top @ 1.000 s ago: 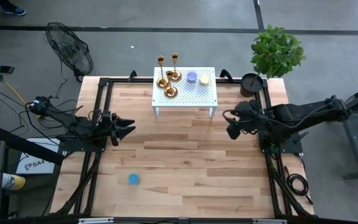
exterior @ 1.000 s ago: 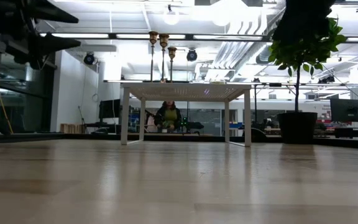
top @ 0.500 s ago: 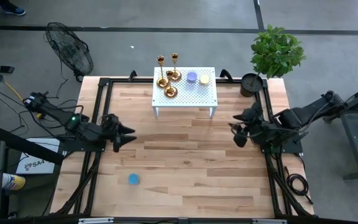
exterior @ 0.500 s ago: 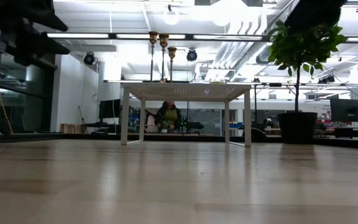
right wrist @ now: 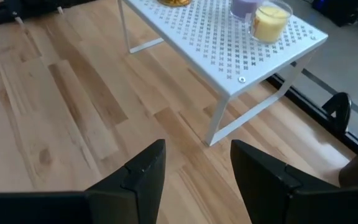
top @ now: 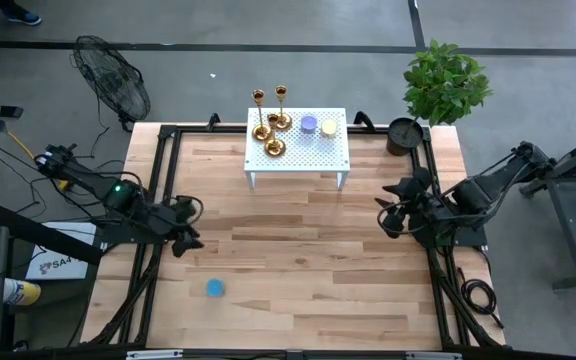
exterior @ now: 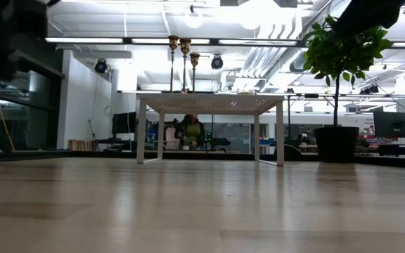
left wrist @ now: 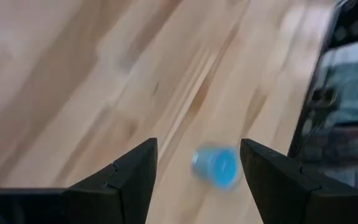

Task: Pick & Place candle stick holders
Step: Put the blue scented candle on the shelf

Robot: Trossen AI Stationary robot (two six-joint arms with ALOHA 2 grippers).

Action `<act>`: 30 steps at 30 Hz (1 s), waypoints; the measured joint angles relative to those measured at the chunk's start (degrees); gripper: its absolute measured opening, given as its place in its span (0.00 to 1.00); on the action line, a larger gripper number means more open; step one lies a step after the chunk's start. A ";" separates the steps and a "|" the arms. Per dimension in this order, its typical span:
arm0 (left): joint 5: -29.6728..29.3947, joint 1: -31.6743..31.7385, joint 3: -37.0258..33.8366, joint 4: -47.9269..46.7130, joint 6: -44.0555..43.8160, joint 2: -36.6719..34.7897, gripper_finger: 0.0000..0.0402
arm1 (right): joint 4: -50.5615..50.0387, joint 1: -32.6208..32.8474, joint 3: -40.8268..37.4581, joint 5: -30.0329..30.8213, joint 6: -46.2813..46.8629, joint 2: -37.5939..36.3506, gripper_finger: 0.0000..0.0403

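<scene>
Three candle stick holders (top: 271, 125) are clustered touching on the white rack (top: 334, 152), far from the empty, apart left gripper (top: 181, 232) and right gripper (top: 389, 213), so neighbours could be toppled in any grasp.

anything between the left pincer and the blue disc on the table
No. In the high view only bare wood separates the left pincer from the blue disc.
</scene>
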 joint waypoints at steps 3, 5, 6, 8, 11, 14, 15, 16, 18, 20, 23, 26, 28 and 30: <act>5.54 0.00 0.00 -4.55 -2.46 0.98 0.56 | -1.74 1.09 0.00 -0.02 2.16 -0.33 0.44; 8.28 0.00 0.00 -6.40 -3.13 1.67 0.56 | -2.52 2.13 0.00 0.31 2.95 -0.62 0.44; 8.99 0.00 0.00 -7.11 -2.96 1.93 0.56 | -2.54 2.55 0.00 0.33 2.93 -0.68 0.44; 9.73 0.00 0.00 -8.66 -0.86 2.38 0.56 | -2.52 3.02 0.00 0.34 2.93 -0.75 0.44; 10.62 0.00 0.00 -10.92 3.00 3.57 0.56 | -2.52 3.21 0.00 0.28 2.93 -0.73 0.44; 14.69 0.00 0.00 -12.98 8.94 5.71 0.56 | -2.37 3.20 0.00 0.20 2.99 -0.73 0.44; 15.59 0.00 0.00 -13.63 11.06 6.49 0.56 | -2.18 3.21 0.00 0.08 3.00 -0.73 0.44; 16.15 -0.02 0.00 -14.11 13.33 7.26 0.56 | -2.00 3.21 0.00 -0.14 2.99 -0.73 0.44; 16.57 -0.02 0.00 -13.82 17.28 8.81 0.56 | -1.57 3.21 0.00 -0.73 2.97 -0.73 0.44; 16.57 -0.02 0.00 -13.24 20.68 10.42 0.56 | -1.36 3.21 0.00 -1.01 2.97 -0.73 0.44; 16.19 -0.02 0.00 -10.62 24.03 13.26 0.56 | -1.22 3.19 0.00 -1.01 2.97 -0.73 0.44; 16.16 -0.02 0.00 -7.27 28.47 16.48 0.56 | -0.88 3.19 0.00 -1.01 2.95 -0.73 0.44; 16.16 -0.02 0.00 -5.53 31.48 18.90 0.56 | -0.86 3.19 0.00 -1.01 2.95 -0.73 0.44; 16.27 -0.02 0.00 -3.66 33.28 21.47 0.56 | -0.85 3.19 0.00 -1.01 2.95 -0.73 0.44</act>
